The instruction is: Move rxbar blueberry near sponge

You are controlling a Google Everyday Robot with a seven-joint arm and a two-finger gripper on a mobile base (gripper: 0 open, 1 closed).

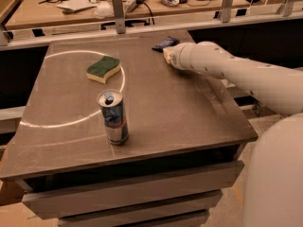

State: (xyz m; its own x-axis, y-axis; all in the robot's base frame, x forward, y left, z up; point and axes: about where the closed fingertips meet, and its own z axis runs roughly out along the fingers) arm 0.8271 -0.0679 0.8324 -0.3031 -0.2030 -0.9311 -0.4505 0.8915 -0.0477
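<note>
While the gripper is held just beside the snack bar, well right of the sponge, its grip cannot be told.

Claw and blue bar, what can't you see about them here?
- Camera view: the claw, at the table's far side, covers the bar's near edge; contact cannot be told.
- Camera view: the bar's print is too small to read.
- Camera view: the arm runs off the right edge.
</note>
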